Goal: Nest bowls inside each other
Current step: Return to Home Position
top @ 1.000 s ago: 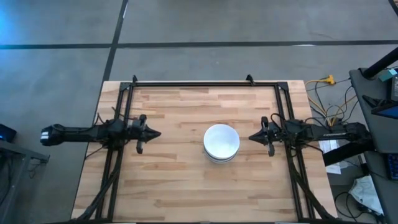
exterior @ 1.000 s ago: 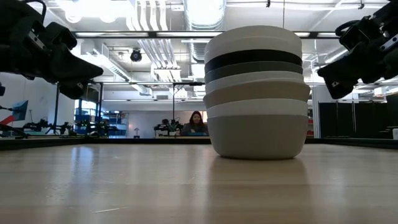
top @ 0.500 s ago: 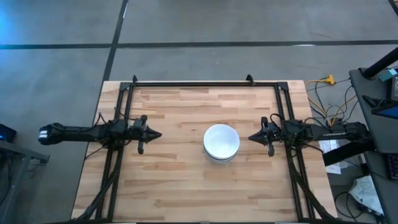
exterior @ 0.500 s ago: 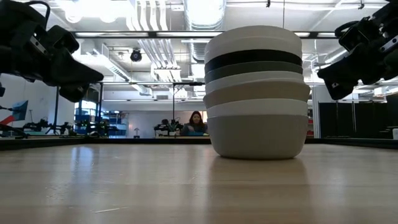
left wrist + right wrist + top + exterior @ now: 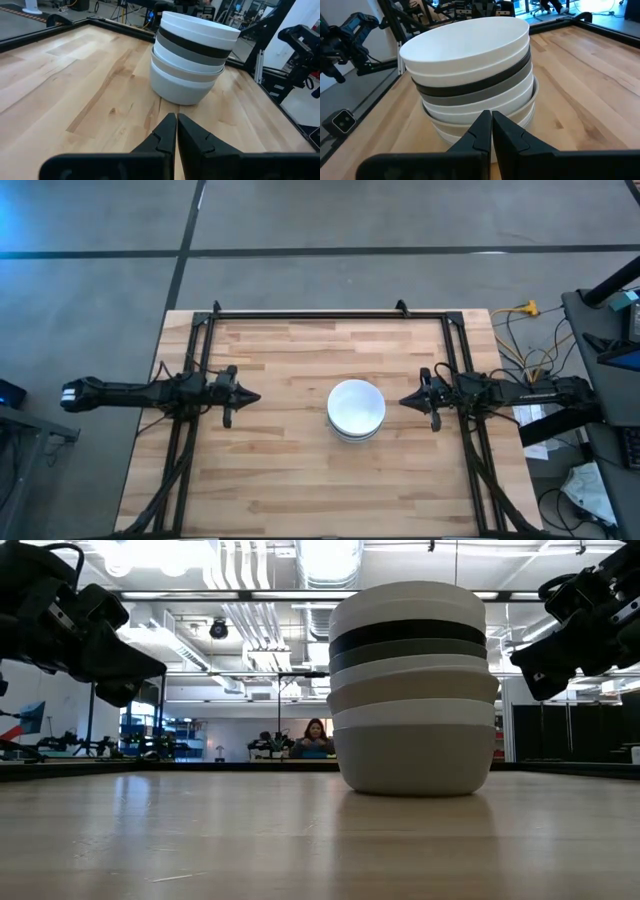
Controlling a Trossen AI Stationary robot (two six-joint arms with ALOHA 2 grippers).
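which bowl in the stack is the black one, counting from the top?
Third from the top: the black bowl sits just under two white bowls and right above the dark grey bowl. No other rim is black.

The left arm (image 5: pixel 130 392) lies stretched out level at 9 o'clock in the high view. Its left tool (image 5: pixel 253 396) points toward 3 o'clock, the two dark fingers (image 5: pixel 165 137) pressed flat together (the left wrist view shows no gap between them). The right arm (image 5: pixel 520 392) mirrors it at 3 o'clock, the right tool (image 5: pixel 403 401) aimed toward 9 o'clock and likewise closed tip to tip, and in the low view both tools hang raised.
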